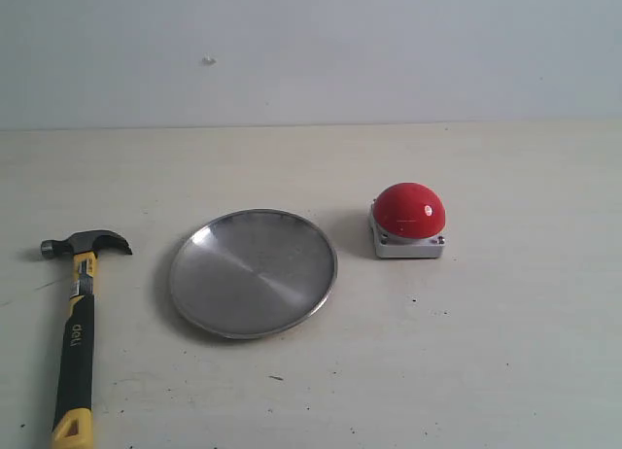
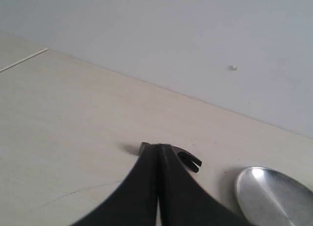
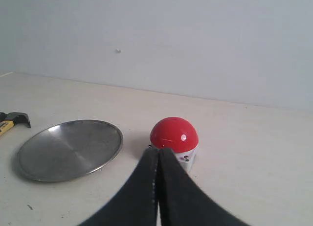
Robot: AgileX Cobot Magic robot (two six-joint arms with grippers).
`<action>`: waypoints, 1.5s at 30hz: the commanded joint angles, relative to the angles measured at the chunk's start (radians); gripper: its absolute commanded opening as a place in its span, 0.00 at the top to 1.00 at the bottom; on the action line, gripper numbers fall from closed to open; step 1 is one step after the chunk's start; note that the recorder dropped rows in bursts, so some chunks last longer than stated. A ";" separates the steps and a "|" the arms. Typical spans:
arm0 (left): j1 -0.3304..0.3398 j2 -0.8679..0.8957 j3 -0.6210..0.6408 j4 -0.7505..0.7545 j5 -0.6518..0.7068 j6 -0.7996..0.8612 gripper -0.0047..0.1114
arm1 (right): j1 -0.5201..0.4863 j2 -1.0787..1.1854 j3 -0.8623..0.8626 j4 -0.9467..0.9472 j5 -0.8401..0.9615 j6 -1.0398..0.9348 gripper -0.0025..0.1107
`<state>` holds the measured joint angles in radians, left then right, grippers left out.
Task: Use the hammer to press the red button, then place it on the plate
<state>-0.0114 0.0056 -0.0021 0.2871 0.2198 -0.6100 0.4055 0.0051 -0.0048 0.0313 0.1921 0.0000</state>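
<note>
The hammer (image 1: 76, 323) lies flat at the table's left, dark head away from the camera, yellow end at the front edge. The silver plate (image 1: 253, 271) sits in the middle, the red button (image 1: 409, 211) on its grey base to the right. No gripper shows in the exterior view. In the left wrist view my left gripper (image 2: 157, 148) is shut and empty, its tips in front of the hammer (image 2: 190, 160) head; the plate (image 2: 274, 196) shows beside it. My right gripper (image 3: 158, 150) is shut and empty, short of the red button (image 3: 173, 134), with the plate (image 3: 68, 148) and hammer (image 3: 12, 120) off to one side.
A pale wooden table (image 1: 505, 352) runs back to a plain light wall (image 1: 311, 51). A small speck (image 1: 208, 60) sticks to the wall.
</note>
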 commanded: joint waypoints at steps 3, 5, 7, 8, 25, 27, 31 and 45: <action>0.003 -0.006 0.002 -0.003 0.003 0.005 0.96 | -0.004 -0.005 0.005 -0.003 -0.007 0.000 0.98; 0.003 -0.006 0.002 -0.003 0.003 0.005 0.96 | -0.004 -0.005 0.005 -0.003 -0.007 0.000 0.98; 0.003 -0.006 0.002 -0.003 0.003 0.005 0.96 | -0.004 -0.005 0.005 -0.003 -0.007 0.000 0.98; 0.003 -0.006 0.002 -0.003 0.003 0.005 0.96 | -0.004 -0.005 0.005 -0.003 -0.007 0.000 0.98; 0.003 -0.006 0.002 0.048 -0.524 -0.046 0.96 | -0.004 -0.005 0.005 -0.003 -0.007 0.000 0.98; 0.003 -0.006 0.002 0.048 -0.510 -0.046 0.96 | -0.004 -0.005 0.005 -0.003 -0.007 0.000 0.98; 0.003 -0.006 0.002 0.026 -0.500 -0.049 0.96 | -0.004 -0.005 0.005 -0.003 -0.007 0.000 0.98; 0.003 0.407 -0.192 0.067 -0.474 -0.079 0.96 | -0.004 -0.005 0.005 -0.003 -0.007 0.000 0.98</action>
<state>-0.0114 0.3037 -0.1383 0.3203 -0.3622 -0.6777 0.4055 0.0051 -0.0048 0.0313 0.1921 0.0000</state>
